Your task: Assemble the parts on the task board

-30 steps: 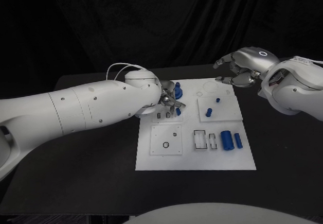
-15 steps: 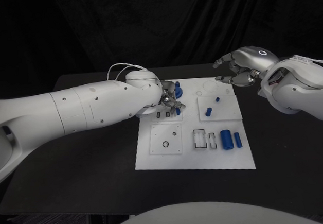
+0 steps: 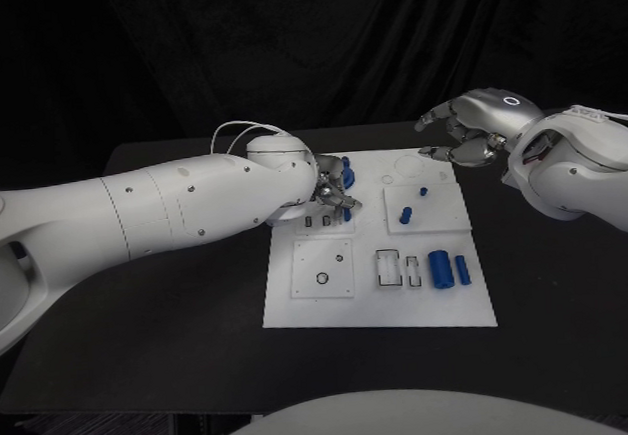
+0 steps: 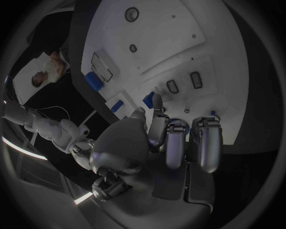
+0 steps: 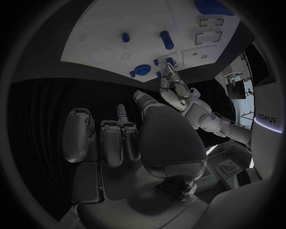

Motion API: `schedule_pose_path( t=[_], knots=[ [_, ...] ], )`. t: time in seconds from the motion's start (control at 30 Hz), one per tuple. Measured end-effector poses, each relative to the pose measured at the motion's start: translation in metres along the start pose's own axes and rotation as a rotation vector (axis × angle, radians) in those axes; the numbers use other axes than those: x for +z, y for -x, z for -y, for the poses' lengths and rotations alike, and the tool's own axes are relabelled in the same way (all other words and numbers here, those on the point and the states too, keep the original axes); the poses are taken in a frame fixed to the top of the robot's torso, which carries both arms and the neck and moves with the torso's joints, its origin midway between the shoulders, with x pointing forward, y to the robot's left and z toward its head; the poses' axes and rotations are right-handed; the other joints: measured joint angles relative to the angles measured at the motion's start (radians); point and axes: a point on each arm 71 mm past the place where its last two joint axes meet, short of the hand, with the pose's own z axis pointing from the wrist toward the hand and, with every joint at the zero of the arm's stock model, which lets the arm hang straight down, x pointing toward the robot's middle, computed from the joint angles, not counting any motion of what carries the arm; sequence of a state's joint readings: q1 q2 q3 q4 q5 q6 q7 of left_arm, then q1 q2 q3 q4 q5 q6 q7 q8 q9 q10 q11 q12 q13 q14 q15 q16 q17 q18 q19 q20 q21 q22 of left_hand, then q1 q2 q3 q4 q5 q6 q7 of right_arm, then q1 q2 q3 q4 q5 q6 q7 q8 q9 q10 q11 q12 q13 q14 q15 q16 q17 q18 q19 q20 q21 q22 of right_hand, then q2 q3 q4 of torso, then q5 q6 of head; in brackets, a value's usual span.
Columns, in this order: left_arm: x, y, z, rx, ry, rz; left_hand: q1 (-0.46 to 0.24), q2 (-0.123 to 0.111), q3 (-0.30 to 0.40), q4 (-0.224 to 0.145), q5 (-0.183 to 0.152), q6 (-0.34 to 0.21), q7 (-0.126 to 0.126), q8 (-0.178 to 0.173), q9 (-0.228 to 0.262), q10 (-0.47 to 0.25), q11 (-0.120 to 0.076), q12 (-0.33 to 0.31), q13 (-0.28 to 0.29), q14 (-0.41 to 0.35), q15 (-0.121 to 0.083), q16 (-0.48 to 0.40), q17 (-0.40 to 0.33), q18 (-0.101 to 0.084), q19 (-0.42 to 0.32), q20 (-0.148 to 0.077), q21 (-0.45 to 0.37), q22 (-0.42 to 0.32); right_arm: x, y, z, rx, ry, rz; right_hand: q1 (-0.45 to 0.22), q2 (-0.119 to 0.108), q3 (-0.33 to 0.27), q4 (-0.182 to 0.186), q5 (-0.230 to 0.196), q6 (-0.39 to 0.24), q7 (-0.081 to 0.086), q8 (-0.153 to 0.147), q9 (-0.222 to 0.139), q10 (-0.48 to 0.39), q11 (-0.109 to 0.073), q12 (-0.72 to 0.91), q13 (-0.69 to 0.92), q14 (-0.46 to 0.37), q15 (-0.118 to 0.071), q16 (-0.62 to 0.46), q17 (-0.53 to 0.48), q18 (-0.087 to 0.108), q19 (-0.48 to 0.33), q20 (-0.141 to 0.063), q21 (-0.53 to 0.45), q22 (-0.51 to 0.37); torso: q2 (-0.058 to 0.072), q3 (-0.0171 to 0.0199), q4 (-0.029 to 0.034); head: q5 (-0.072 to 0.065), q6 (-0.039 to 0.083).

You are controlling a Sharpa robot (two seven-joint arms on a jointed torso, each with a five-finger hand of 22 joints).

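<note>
The white task board [image 3: 378, 303] lies mid-table. My left hand [image 3: 330, 188] hangs over its far left corner, fingers curled down beside a blue gear-like part [image 3: 347, 171] and a small blue part [image 3: 346, 215]. In the left wrist view the left hand [image 4: 169, 143] has blue showing behind its fingers [image 4: 205, 143]; whether it grips anything is unclear. My right hand [image 3: 465, 137] hovers past the board's far right corner, loosely curled with nothing in it. Two blue cylinders [image 3: 439, 270] [image 3: 462, 272] lie near the board's right edge, and two small pegs [image 3: 405, 214] [image 3: 423, 194] stand farther back.
The board carries raised white plates with holes and slots [image 3: 324, 271] [image 3: 389, 270]. The black table [image 3: 148, 319] extends to both sides of the board. The right wrist view shows the board [image 5: 113, 21] with blue parts [image 5: 167, 39] and my left hand [image 5: 174, 90] over it.
My left hand has barely moved over the board's far left corner. The right hand has stayed in place.
</note>
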State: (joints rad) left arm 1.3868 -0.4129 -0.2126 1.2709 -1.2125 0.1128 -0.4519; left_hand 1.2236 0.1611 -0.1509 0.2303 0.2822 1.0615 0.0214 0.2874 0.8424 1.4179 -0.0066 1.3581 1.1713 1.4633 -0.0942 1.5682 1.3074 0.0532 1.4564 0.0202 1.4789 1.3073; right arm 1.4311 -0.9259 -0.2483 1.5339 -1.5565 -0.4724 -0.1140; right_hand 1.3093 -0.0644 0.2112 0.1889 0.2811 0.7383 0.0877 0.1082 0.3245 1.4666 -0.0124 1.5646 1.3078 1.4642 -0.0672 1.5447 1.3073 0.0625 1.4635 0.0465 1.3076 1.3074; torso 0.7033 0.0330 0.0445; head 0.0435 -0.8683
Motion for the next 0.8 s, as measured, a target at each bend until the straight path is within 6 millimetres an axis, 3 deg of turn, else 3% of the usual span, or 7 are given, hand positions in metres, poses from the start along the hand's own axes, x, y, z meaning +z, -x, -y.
schedule_pose_path(
  t=[0.8],
  knots=[
    [0.0016, -0.0046, 0.0012, 0.01, -0.003, -0.028, 0.016, -0.013, 0.027, -0.018, 0.017, 0.0, 0.0, -0.019, -0.001, -0.001, 0.002, 0.0, -0.001, 0.0, 0.004, 0.0, 0.0, 0.0, -0.003, 0.003, 0.0, 0.001, 0.0009, -0.001, -0.0006, -0.001, -0.003, -0.011, 0.0, 0.0, 0.0, 0.0, 0.0, 0.0, 0.0, 0.0, -0.001, -0.004, 0.004, 0.0, 0.0, 0.0, 0.0, 0.0, 0.0, 0.0, 0.0, 0.0, 0.0, 0.001, 0.001, -0.0003, 0.0015, 0.003, -0.004]
  ],
)
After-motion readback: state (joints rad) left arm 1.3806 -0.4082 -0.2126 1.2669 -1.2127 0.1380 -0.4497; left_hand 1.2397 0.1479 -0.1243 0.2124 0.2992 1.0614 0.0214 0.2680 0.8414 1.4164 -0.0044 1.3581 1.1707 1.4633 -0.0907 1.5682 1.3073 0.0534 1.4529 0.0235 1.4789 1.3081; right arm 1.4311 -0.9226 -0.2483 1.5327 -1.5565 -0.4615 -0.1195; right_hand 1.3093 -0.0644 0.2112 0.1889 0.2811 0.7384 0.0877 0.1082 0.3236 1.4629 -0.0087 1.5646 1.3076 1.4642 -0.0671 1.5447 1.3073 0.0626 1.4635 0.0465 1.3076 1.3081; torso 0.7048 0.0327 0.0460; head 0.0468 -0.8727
